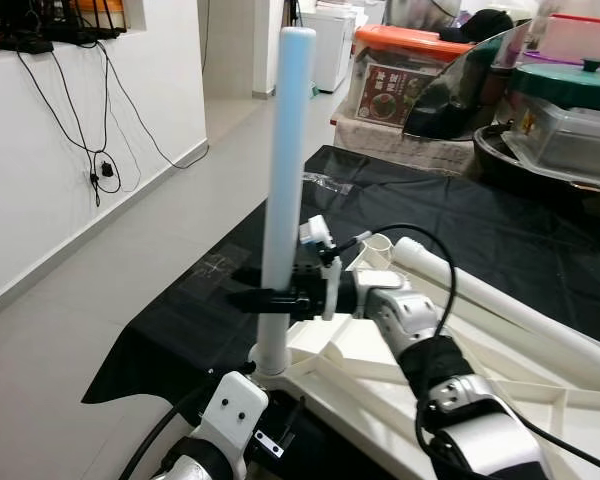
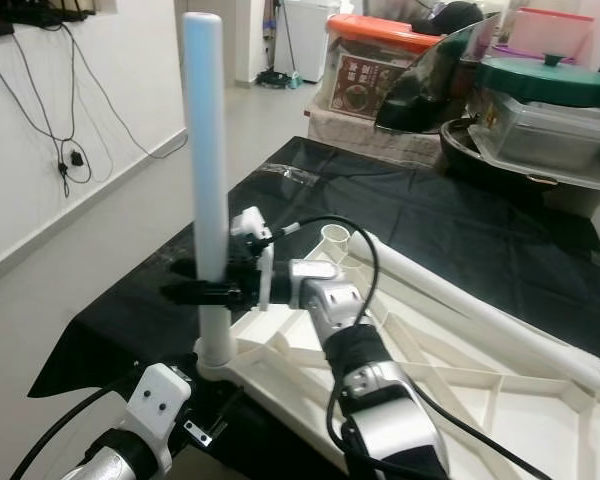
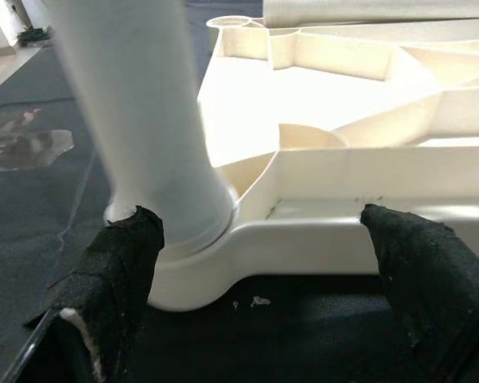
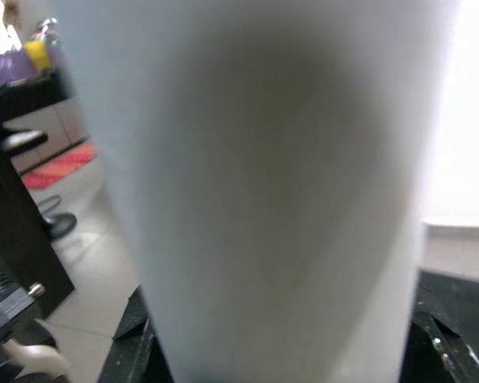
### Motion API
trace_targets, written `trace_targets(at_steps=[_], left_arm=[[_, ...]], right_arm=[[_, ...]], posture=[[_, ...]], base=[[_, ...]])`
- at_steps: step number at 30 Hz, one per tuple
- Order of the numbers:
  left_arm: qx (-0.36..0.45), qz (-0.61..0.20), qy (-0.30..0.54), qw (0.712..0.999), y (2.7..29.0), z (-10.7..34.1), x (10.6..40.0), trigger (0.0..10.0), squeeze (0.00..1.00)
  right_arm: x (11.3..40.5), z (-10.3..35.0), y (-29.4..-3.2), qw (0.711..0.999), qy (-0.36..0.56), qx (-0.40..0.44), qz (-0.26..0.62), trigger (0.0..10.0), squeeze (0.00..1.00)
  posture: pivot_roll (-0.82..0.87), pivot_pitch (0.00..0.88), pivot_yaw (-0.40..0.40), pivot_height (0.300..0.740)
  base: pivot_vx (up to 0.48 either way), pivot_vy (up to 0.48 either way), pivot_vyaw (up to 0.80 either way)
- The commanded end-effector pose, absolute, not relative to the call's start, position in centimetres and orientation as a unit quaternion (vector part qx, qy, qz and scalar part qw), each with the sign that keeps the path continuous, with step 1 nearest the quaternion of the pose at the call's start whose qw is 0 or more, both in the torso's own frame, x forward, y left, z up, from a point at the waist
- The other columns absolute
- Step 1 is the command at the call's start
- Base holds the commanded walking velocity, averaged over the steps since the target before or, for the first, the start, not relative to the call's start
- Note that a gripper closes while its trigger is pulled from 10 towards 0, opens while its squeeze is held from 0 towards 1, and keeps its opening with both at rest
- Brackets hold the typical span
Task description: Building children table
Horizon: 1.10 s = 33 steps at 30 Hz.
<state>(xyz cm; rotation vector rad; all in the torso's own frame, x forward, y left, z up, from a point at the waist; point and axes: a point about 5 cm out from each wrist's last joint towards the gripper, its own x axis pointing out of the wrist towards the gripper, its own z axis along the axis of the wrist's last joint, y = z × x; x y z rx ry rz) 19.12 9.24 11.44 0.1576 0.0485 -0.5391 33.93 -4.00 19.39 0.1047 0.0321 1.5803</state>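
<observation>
The white table top lies upside down on a black cloth. A pale blue-white leg stands upright in its near corner socket. My right gripper reaches in from the right and is shut on the leg's lower part. The leg's surface is pressed close to the right wrist camera. My left gripper is low by that corner and open. Its fingertips sit on either side of the socket and the table edge without touching them. A second white leg lies across the table top.
Storage boxes with an orange lid and a green-lidded container crowd the back right. A white wall with hanging cables runs along the left, with bare floor between it and the cloth.
</observation>
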Motion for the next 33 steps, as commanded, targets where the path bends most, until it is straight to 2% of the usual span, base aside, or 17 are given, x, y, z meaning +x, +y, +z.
trace_targets(at_steps=[1,3,4,5,6,8,12,16,18,20,22,26,27,28,31,32,33], left_arm=[[0.072,-0.268,0.025,0.96,9.0,11.4,18.9,10.0,0.0],[0.072,-0.268,0.025,0.96,9.0,11.3,18.9,10.0,0.0],[0.072,-0.268,0.025,0.96,9.0,11.3,18.9,10.0,0.0],[0.072,-0.268,0.025,0.96,9.0,11.3,18.9,10.0,0.0],[0.072,-0.268,0.025,0.96,9.0,11.3,18.9,10.0,0.0],[0.072,-0.269,0.026,0.96,9.1,11.3,18.9,10.0,0.0],[0.072,-0.27,0.026,0.96,9.1,11.2,19.0,10.0,0.0],[0.072,-0.27,0.026,0.96,9.2,11.2,19.0,10.0,0.0],[0.073,-0.27,0.026,0.96,9.2,11.2,19.0,10.0,0.0],[0.073,-0.27,0.026,0.96,9.2,11.2,19.0,10.0,0.0],[0.074,-0.27,0.026,0.96,9.2,11.2,19.0,10.0,0.0],[0.075,-0.269,0.025,0.96,9.2,11.2,19.1,10.0,0.0],[0.075,-0.269,0.025,0.96,9.2,11.3,19.1,10.0,0.0],[0.075,-0.269,0.025,0.96,9.2,11.3,19.2,10.0,0.0],[0.074,-0.268,0.024,0.96,9.2,11.3,19.2,10.0,0.0],[0.074,-0.268,0.024,0.96,9.2,11.3,19.2,10.0,0.0],[0.074,-0.268,0.024,0.96,9.2,11.3,19.2,10.0,0.0]], right_arm=[[33.8,18.8,-3.5,0.709,0.01,0.069,0.702,0.0,0.0],[34.3,18.5,-3.7,0.758,-0.008,0.059,0.65,0.0,0.0],[34.3,18.5,-3.7,0.758,-0.008,0.059,0.65,0.0,0.0],[35.3,18.0,-4.1,0.829,-0.006,0.053,0.557,0.0,0.0],[35.3,18.0,-4.1,0.829,-0.006,0.053,0.557,0.0,0.0],[36.2,17.6,-5.0,0.887,-0.003,0.045,0.459,0.0,0.0],[36.8,17.0,-7.0,0.949,-0.003,0.039,0.312,0.0,0.0],[36.9,16.8,-7.4,0.96,-0.003,0.041,0.279,0.0,0.0],[35.3,16.7,-10.1,0.997,-0.01,0.053,0.049,0.0,0.0],[35.3,16.7,-10.1,0.997,-0.01,0.053,0.049,0.0,0.0],[33.4,16.6,-11.4,0.994,-0.002,0.068,-0.089,0.0,0.0],[32.9,16.6,-9.9,0.992,0.009,0.088,-0.091,0.0,0.0],[32.8,16.6,-9.3,0.992,0.01,0.101,-0.079,0.6,0.0],[32.9,16.6,-8.8,0.993,0.007,0.107,-0.057,10.0,0.0],[33.0,16.6,-7.8,0.994,-0.003,0.11,-0.011,10.0,0.0],[33.0,16.6,-7.3,0.992,-0.011,0.121,0.02,10.0,0.93],[33.0,16.7,-7.0,0.991,-0.018,0.124,0.043,10.0,1.0]], posture=[[0.25,0.0,-0.128,0.74],[0.24,0.0,-0.127,0.74],[0.24,0.0,-0.127,0.74],[0.24,0.0,-0.127,0.74],[0.24,0.0,-0.127,0.74],[0.24,0.0,-0.12,0.74],[0.23,0.0,-0.116,0.74],[0.23,0.0,-0.116,0.74],[0.23,0.0,-0.113,0.74],[0.23,0.0,-0.113,0.74],[0.23,0.0,-0.116,0.74],[0.23,0.0,-0.116,0.74],[0.23,0.0,-0.116,0.74],[0.23,0.0,-0.116,0.74],[0.23,0.0,-0.117,0.74],[0.23,0.0,-0.117,0.74],[0.23,0.0,-0.117,0.74]], base=[[0.0,0.0,0.0],[0.0,0.0,0.0],[0.0,0.0,0.0],[0.0,0.0,0.0],[0.0,0.0,0.0],[0.0,0.0,0.0],[0.0,0.0,0.0],[0.0,0.0,0.0],[0.0,0.0,0.0],[0.0,0.0,0.0],[0.0,0.0,0.0],[0.0,0.0,0.0],[0.0,0.0,0.0],[0.0,0.0,0.0],[0.0,0.0,0.0],[0.0,0.0,0.0],[0.0,0.0,0.0]])
